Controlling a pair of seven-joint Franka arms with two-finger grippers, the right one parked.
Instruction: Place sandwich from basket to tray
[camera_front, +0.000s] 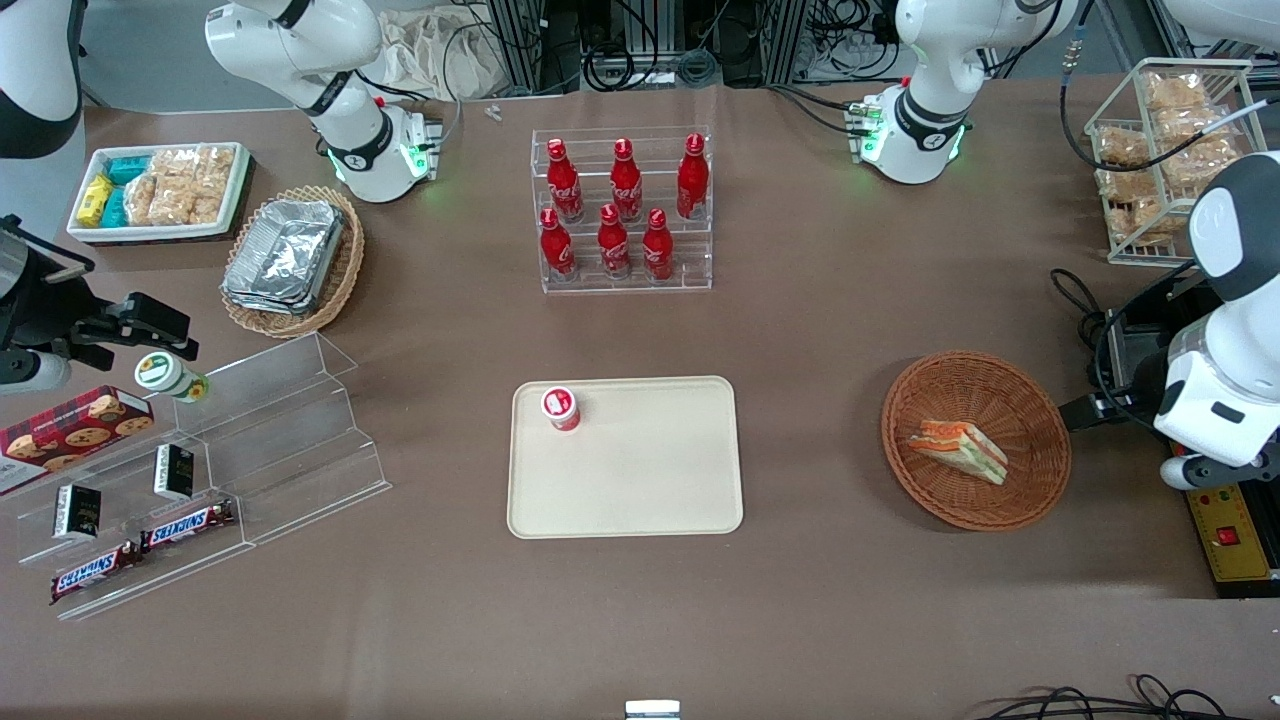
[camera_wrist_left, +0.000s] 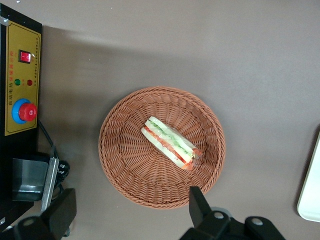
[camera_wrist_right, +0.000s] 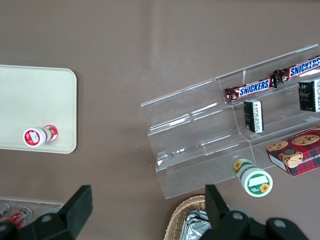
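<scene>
The sandwich (camera_front: 958, 449), a white-bread wedge with orange-red and green layers, lies in the round reddish-brown basket (camera_front: 1030, 410) toward the working arm's end of the table. The wrist view shows the sandwich (camera_wrist_left: 171, 142) lying across the middle of the basket (camera_wrist_left: 125, 150). My gripper (camera_wrist_left: 131, 212) hangs open, well above the table, just outside the basket's rim, with nothing between its fingers (camera_wrist_left: 200, 205). From the front, only its dark body (camera_front: 1090, 410) shows beside the basket. The cream tray (camera_front: 640, 470) lies at the table's middle, apart from the basket.
A small red-and-white cup (camera_front: 561, 408) stands on the tray's corner. A black and yellow control box (camera_front: 1235, 530) sits beside the basket. A rack of red bottles (camera_front: 625, 210) stands farther from the camera than the tray. A wire rack of snacks (camera_front: 1165, 150) is by the working arm's base.
</scene>
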